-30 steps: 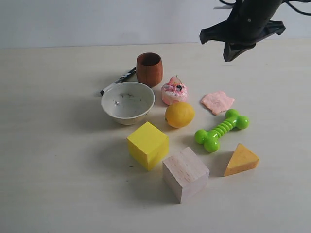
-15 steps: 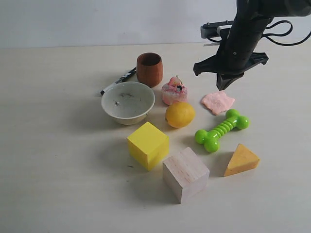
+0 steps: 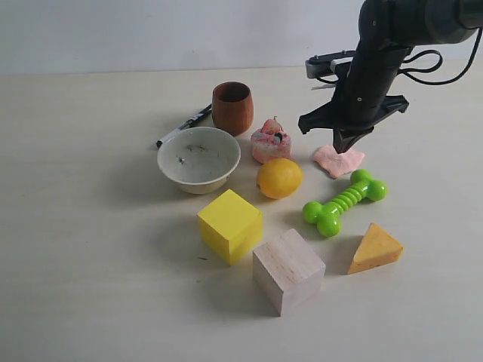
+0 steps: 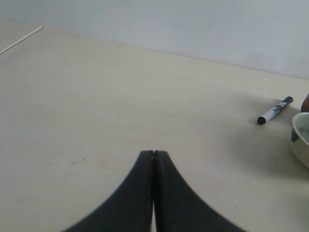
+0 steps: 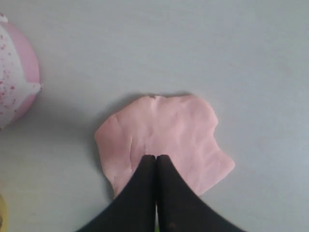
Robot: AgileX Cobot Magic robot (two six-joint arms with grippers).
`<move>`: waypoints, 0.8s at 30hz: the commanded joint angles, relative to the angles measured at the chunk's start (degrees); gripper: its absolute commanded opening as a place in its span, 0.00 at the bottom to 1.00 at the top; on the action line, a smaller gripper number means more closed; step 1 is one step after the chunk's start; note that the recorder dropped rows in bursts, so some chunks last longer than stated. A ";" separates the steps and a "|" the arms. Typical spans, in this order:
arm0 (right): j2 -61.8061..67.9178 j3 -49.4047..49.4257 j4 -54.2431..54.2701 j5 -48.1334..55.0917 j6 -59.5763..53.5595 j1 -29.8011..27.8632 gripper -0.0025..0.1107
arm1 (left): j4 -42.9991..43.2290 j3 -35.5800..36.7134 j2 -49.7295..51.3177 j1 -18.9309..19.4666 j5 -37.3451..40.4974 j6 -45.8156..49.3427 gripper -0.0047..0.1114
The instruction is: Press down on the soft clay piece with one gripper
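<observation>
The soft clay piece (image 3: 339, 160) (image 5: 164, 135) is a thin pale pink patty with ragged edges, lying flat on the table right of the lemon. My right gripper (image 3: 344, 145) (image 5: 156, 156) points straight down over it, shut, with its tips at or just above the clay's surface near its middle; whether they touch cannot be told. Nothing is held between the jaws. My left gripper (image 4: 153, 152) is shut and empty above bare table, and does not show in the exterior view.
Around the clay stand a pink-and-white cake chunk (image 3: 270, 141) (image 5: 14, 72), a lemon (image 3: 279, 178), a green bone toy (image 3: 344, 202), an orange wedge (image 3: 375, 248), a wooden cube (image 3: 287, 270), a yellow cube (image 3: 230, 225), a white bowl (image 3: 198, 157) (image 4: 301, 140), a brown cup (image 3: 232, 107) and a marker (image 3: 183, 125) (image 4: 274, 110).
My right gripper has come down from high above the table to low over the clay, shifting slightly left. The clay and the other objects have not moved.
</observation>
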 commanded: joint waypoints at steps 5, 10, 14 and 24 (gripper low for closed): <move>0.10 -0.59 0.00 -1.58 -1.11 0.14 0.02 | 0.08 -0.04 -0.32 -0.33 -0.43 -0.10 0.04; 2.15 -0.59 0.00 -1.36 -1.24 0.14 0.02 | 0.08 -0.04 -0.32 -0.33 -0.43 -0.10 0.04; 5.51 -0.59 0.00 -0.69 -1.24 0.14 0.02 | 0.08 -0.04 -0.32 -0.33 -0.43 -0.10 0.04; 11.36 -0.59 -0.62 0.62 -1.61 0.14 0.02 | 0.08 -0.04 -0.32 -0.33 -0.43 -0.10 0.04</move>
